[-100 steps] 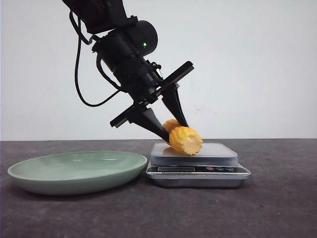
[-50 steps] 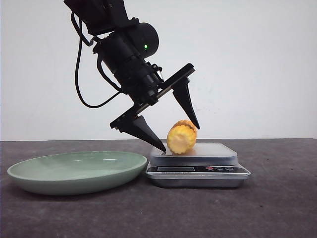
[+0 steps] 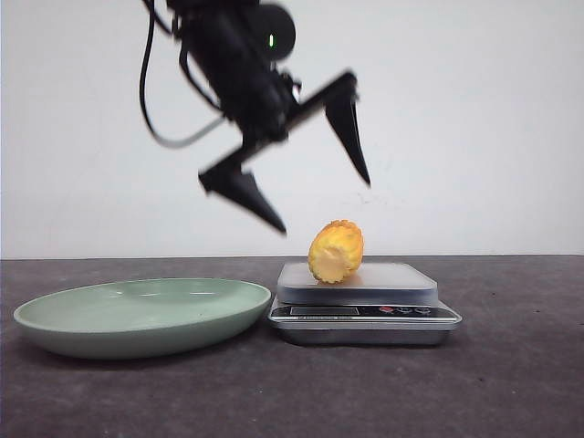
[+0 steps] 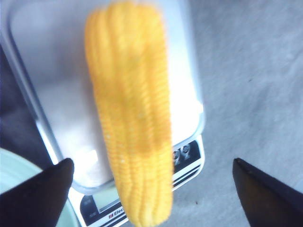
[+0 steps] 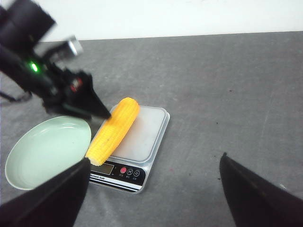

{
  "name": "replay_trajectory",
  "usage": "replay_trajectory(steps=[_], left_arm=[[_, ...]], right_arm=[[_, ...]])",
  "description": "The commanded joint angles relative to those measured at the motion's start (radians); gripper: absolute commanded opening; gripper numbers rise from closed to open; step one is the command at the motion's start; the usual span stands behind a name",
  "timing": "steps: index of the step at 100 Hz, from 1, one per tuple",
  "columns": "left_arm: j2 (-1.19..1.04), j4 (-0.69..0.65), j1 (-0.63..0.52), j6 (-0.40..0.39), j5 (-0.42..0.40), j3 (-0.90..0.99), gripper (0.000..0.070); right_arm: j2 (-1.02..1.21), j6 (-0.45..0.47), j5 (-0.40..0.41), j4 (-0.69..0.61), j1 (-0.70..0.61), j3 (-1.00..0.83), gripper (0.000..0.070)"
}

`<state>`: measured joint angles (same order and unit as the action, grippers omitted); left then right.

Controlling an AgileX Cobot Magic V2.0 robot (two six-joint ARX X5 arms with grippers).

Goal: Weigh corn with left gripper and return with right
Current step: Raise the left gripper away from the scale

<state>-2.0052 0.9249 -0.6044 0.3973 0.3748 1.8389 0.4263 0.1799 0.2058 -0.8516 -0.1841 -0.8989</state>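
The yellow-orange corn [image 3: 336, 252] lies on the silver scale [image 3: 365, 315], its end overhanging the display side; it also shows in the left wrist view [image 4: 130, 113] and the right wrist view [image 5: 112, 130]. My left gripper [image 3: 321, 203] is open and empty, lifted above the corn and clear of it. My right gripper [image 5: 152, 189] is open and empty, well above the table, with the scale [image 5: 142, 137] beyond its fingertips.
A pale green plate [image 3: 137, 315] sits to the left of the scale, close to it; it also shows in the right wrist view [image 5: 45, 151]. Dark grey tabletop lies to the right of the scale. A white wall stands behind.
My left gripper opened and let go of the corn, which now rests on the scale. The gripper then rose up and away from it.
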Motion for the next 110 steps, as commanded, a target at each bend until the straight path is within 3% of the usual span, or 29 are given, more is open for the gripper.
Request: replay_trajectory(steps=[1, 10, 16, 34, 56, 82, 94, 99, 110], left_arm=[[-0.011, 0.080, -0.003, -0.061, -0.033, 0.116, 0.0531], [-0.011, 0.197, -0.003, -0.128, -0.057, 0.257, 0.0271], [-0.010, 0.269, -0.003, -0.156, -0.081, 0.357, 0.0187], [0.019, 0.443, -0.031, -0.201, -0.161, 0.644, 0.0185], [0.105, 0.530, -0.093, -0.215, -0.248, 0.918, 0.0184], [0.312, 0.545, -0.156, -0.225, -0.354, 0.984, 0.0184], [0.422, 0.546, -0.157, -0.224, -0.360, 0.984, 0.0181], [0.466, 0.547, -0.157, -0.224, -0.361, 0.983, 0.0155], [0.564, 0.549, -0.157, -0.225, -0.406, 0.977, 0.0019]], right_arm=[[0.005, -0.014, -0.001, -0.002, -0.003, -0.012, 0.0542], [0.005, -0.026, -0.001, -0.015, -0.003, -0.012, 0.0542], [0.005, -0.032, -0.002, -0.023, -0.003, -0.012, 0.0542], [0.005, -0.032, -0.005, -0.032, -0.003, -0.012, 0.0542], [0.005, -0.031, -0.004, -0.032, -0.003, -0.012, 0.0542], [0.005, -0.033, -0.005, -0.078, -0.003, -0.012, 0.0542], [0.005, -0.039, -0.006, -0.096, -0.003, -0.011, 0.0542], [0.005, -0.038, -0.006, -0.096, -0.003, -0.011, 0.0542], [0.005, -0.038, -0.006, -0.090, -0.003, -0.011, 0.0541]])
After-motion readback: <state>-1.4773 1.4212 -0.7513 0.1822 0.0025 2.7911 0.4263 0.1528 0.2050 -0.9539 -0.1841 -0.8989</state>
